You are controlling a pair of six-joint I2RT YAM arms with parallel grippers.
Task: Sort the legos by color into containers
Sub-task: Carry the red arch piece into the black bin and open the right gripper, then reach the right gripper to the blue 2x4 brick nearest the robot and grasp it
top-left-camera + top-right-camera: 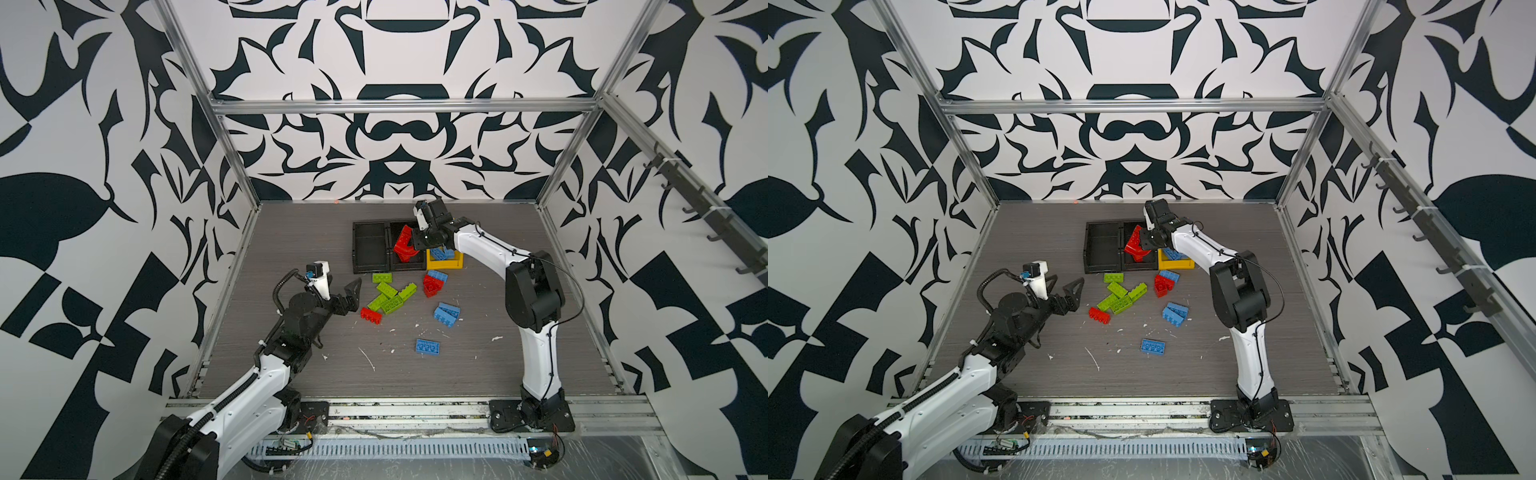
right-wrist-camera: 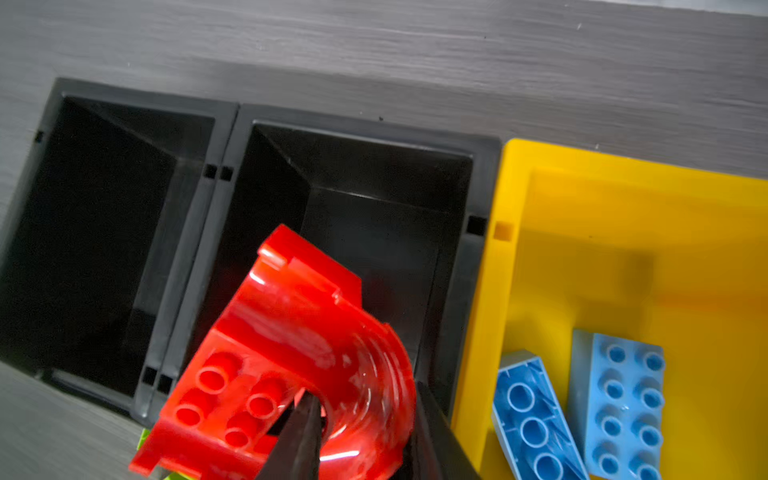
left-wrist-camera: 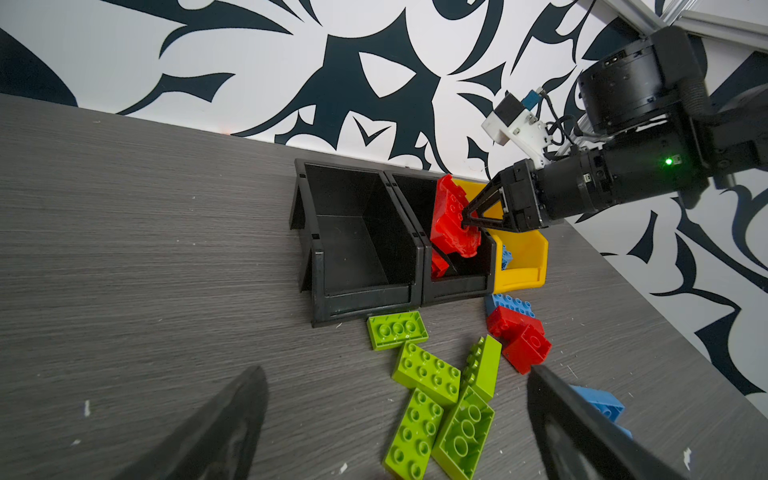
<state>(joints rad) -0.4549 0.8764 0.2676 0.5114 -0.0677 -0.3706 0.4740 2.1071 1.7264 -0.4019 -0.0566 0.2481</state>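
Both top views: right pincer (image 1: 415, 248) clenched on red arch piece (image 1: 402, 243), which hangs over middle black bin (image 1: 409, 269). The arch is tilted, long axis roughly near-to-far. Left pincer (image 1: 351, 297) released wide, just left of lime green bricks (image 1: 388, 297); left arm is nearer them.

Left wrist: left black bin (image 3: 365, 299) empty. The middle one holds a red brick (image 3: 438, 266). Yellow bin (image 3: 523, 270) sits right of it, touching.

Right wrist: the arch is within the middle bin's rims, so the drop probably needs no nudge farther in. Two light blue bricks (image 2: 536, 419) lie in the yellow bin.
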